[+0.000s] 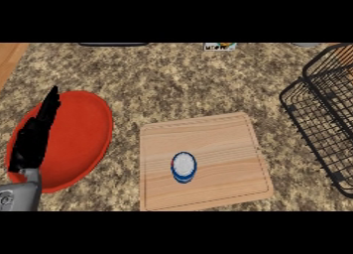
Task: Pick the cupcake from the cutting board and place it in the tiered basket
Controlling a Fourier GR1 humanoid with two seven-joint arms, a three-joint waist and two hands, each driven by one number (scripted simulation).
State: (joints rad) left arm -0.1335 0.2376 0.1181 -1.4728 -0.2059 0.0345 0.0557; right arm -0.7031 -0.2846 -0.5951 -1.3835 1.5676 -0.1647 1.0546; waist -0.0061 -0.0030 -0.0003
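— Black left hand [34, 136]: what's it doing?

— Fingers straight, holding nothing, over the red plate [81, 134] at the view's left. The right hand isn't in view.

— And the cupcake [184, 166]?

— Sitting on the wooden cutting board [208, 141], mid-counter, well apart from that hand.

— So the tiered basket [327, 119]?

— Black wire, far right. The cupcake isn't in it; picking and placing both seem left.

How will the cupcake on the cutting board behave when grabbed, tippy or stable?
The cupcake looks small and squat, standing upright near the middle of the flat cutting board, so it probably sits stable until nudged. Its round sides suggest it could roll if tipped. The white top looks soft, so it likely smears if pinched from above.
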